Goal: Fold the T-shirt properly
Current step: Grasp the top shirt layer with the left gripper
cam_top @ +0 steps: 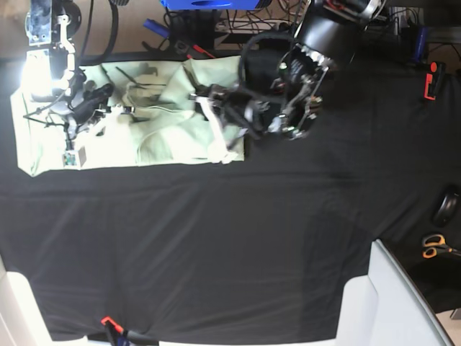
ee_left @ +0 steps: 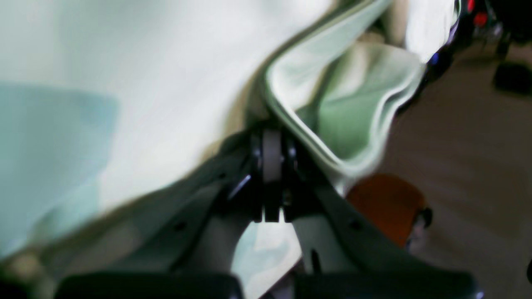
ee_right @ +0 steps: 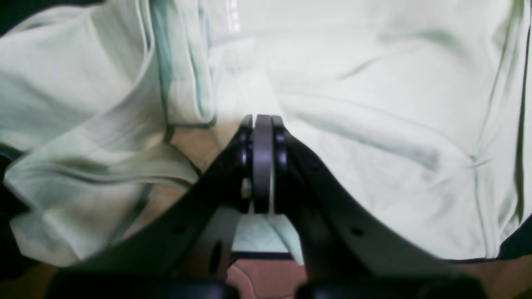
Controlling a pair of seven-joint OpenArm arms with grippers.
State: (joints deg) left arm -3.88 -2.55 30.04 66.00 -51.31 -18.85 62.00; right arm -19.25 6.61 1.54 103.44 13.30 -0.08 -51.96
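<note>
The pale mint-green T-shirt (cam_top: pixel 158 122) lies bunched along the far left of the black-covered table (cam_top: pixel 230 238). My left gripper (cam_top: pixel 205 101) is at its right end. In the left wrist view that gripper (ee_left: pixel 272 139) is shut, and a doubled hem of the T-shirt (ee_left: pixel 166 83) curls away from its tips, raised off the table. My right gripper (cam_top: pixel 79 115) is over the shirt's left part. In the right wrist view it (ee_right: pixel 262 120) is shut against the T-shirt (ee_right: pixel 374 104), with creases running out from its tips. The collar and label are not visible.
Orange-handled scissors (cam_top: pixel 434 246) and a dark rounded object (cam_top: pixel 448 207) lie at the right edge. A red item (cam_top: pixel 431 79) sits far right at the back. A white panel (cam_top: pixel 392 303) covers the front right corner. Cables and a blue box (cam_top: pixel 209 3) lie behind the table.
</note>
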